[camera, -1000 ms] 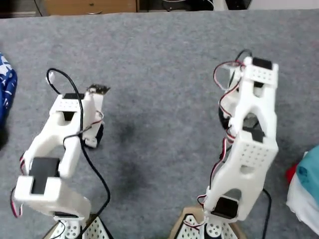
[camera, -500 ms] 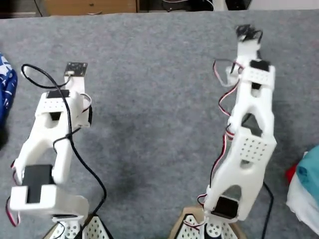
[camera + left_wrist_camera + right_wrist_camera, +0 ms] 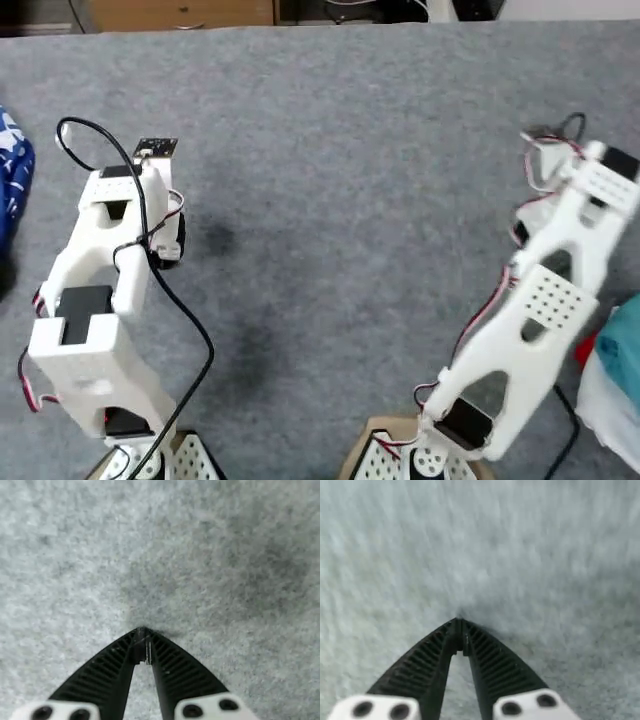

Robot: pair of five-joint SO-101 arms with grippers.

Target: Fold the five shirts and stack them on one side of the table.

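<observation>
As left fingers (image 3: 105, 675) meet, shirt (image 3: 10, 185) apart — leftward.

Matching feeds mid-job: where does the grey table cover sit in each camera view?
High view: the grey table cover runs across the picture, from the blue patterned cloth at one edge to the pile of clothes at the other.
Left wrist view: it lies beyond the left gripper, jaws shut.
Right wrist view: it lies beyond the right gripper, jaws shut.
Shared landmark: the cover's fuzzy grey nap.
</observation>
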